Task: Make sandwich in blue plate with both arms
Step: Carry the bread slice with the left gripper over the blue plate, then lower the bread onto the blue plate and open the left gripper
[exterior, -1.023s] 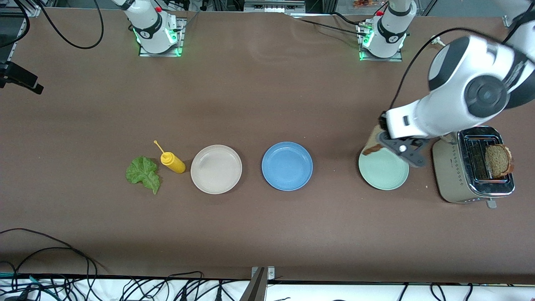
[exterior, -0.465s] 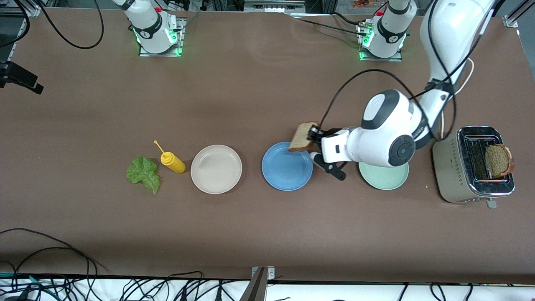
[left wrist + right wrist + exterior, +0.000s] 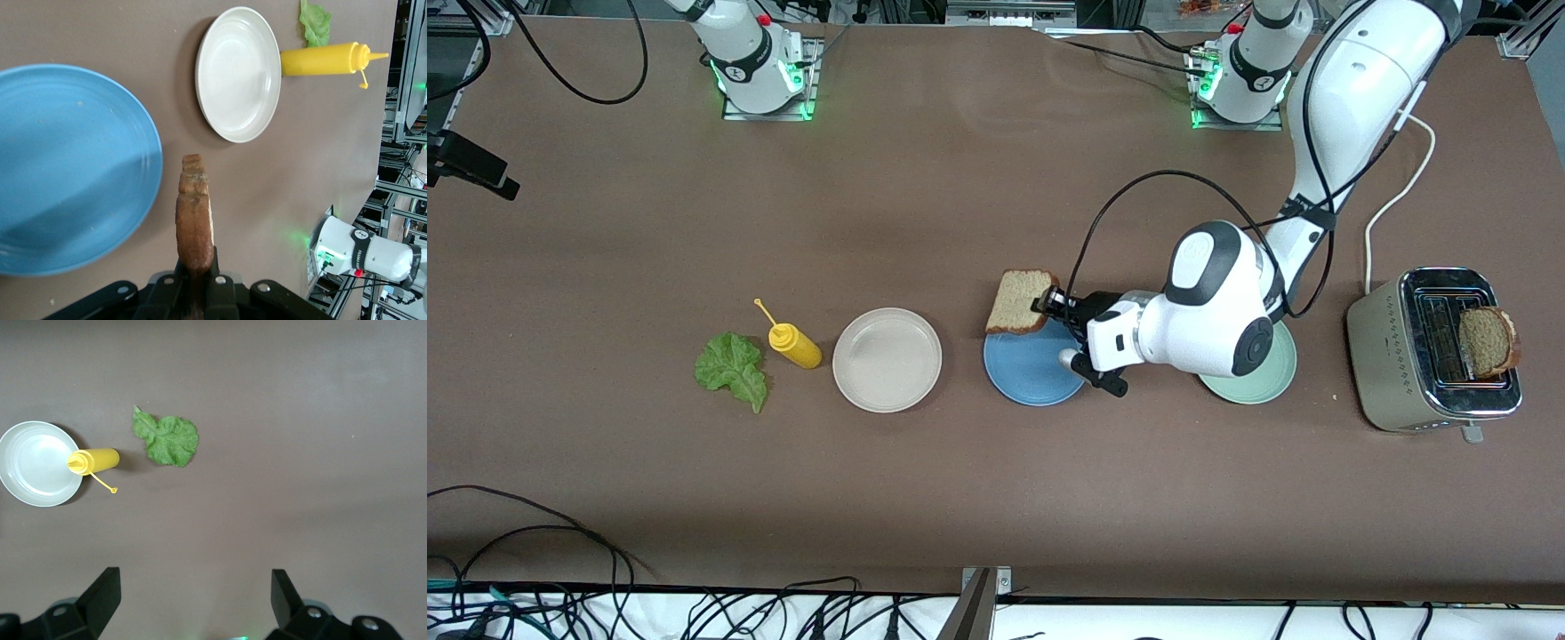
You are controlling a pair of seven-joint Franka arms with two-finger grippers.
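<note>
front view: the left gripper (image 3: pixel 1052 307) hangs over the blue plate (image 3: pixel 1032 378), pinching a bread slice (image 3: pixel 1017 302) by one edge so it can be laid flat; lettuce leaf (image 3: pixel 733 369) waits well off toward the right arm's end.

left wrist view: fingers (image 3: pixel 215 287) squeeze the slice's crust, slice edge-on beside the plate.

right wrist view: the right gripper (image 3: pixel 193 597) waits high up, fingers spread, empty, the lettuce below it.
</note>
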